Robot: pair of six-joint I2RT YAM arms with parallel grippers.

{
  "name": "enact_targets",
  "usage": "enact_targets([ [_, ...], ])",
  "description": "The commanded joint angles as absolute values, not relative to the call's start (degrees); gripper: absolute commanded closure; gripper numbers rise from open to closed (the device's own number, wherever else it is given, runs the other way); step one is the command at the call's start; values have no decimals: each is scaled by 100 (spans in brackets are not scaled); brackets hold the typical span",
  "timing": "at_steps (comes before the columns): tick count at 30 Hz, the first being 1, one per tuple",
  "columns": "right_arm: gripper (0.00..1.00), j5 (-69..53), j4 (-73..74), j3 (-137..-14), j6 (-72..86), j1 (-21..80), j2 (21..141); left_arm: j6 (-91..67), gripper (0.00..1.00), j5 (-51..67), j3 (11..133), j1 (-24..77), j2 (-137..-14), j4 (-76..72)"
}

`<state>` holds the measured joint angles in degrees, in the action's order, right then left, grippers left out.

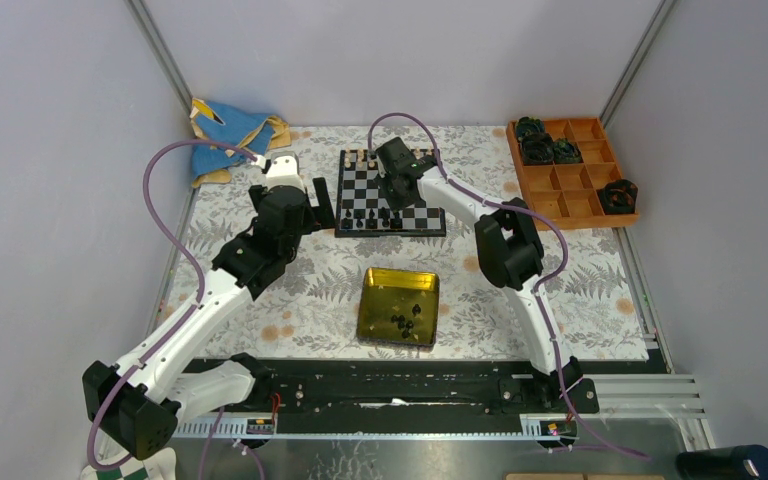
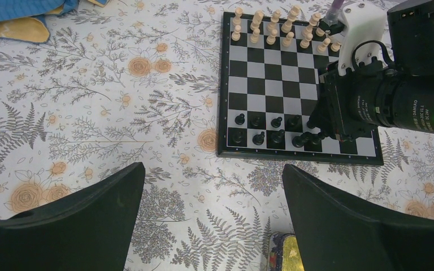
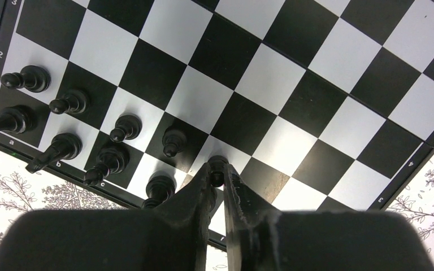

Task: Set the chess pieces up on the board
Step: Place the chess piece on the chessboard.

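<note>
The board (image 1: 360, 185) lies at the back centre, with cream chess pieces (image 2: 271, 28) along its far rows and several black chess pieces (image 3: 125, 127) in the two near rows. My right gripper (image 3: 217, 169) is almost shut just above a black piece (image 3: 218, 162) at a white square of the second row, beside the other black pieces. From the left wrist view the right gripper (image 2: 325, 127) stands low over the board's near right part. My left gripper (image 2: 213, 167) hangs open over the floral cloth just left of the board (image 2: 271, 73), with nothing between its fingers.
A yellow tin (image 1: 368, 300) sits in front of the board with several black pieces (image 1: 405, 320) inside. An orange compartment tray (image 1: 570, 205) holding dark round lumps stands at the back right. A blue and yellow cloth (image 1: 225, 130) lies at the back left.
</note>
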<state>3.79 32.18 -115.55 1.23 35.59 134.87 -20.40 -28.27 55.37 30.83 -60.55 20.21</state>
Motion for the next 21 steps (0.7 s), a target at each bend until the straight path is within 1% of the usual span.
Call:
enact_targets([
  [1, 77, 378, 3177, -11815, 158, 3524, 13578, -1896, 1, -2838, 5599, 3094, -5950, 1751],
  [8, 62, 412, 3172, -11881, 133, 3520, 13535, -1881, 1, -2845, 5548, 3094, -5899, 1733],
  [17, 60, 541, 3131, -12121, 105, 3522, 13367, -1872, 1, -2865, 5529, 3093, -5804, 1710],
  [21, 60, 698, 3043, -12109, 146, 3525, 13069, -1930, 1, -2857, 5484, 3094, -5711, 1708],
])
